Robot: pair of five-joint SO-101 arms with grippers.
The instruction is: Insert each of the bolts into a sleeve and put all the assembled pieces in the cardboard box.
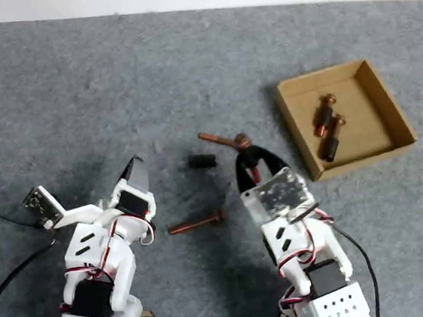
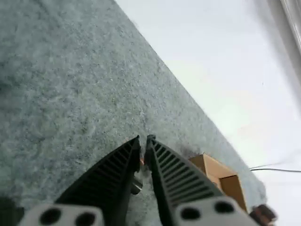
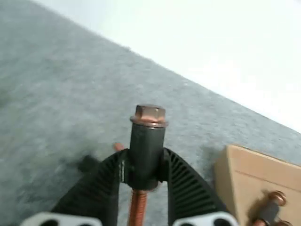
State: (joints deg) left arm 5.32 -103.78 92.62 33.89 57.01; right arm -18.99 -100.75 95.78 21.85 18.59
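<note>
Right wrist view: the ribbed right end effector (image 3: pixel 143 165) clamps a smooth black cylindrical sleeve (image 3: pixel 146 148) carrying a hex-headed copper bolt (image 3: pixel 149 115). Nearly shut, the left end effector (image 2: pixel 142 141) holds nothing.

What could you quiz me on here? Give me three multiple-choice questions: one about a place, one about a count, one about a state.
1. Where does the loose sleeve lie?
A) on an arm's base
B) on the carpet between the left tool and the right tool
C) inside the left tool

2. How many assembled pieces lie in the cardboard box?
A) two
B) none
C) five

3. What state is the right tool in?
A) open, empty
B) shut on a bare bolt
C) shut on a bolt already in its sleeve

Answers:
1 B, the high view shows it on carpet between them.
2 A, two copper-headed pieces rest inside.
3 C, its fingers clamp the black sleeve under the bolt's head.
</note>
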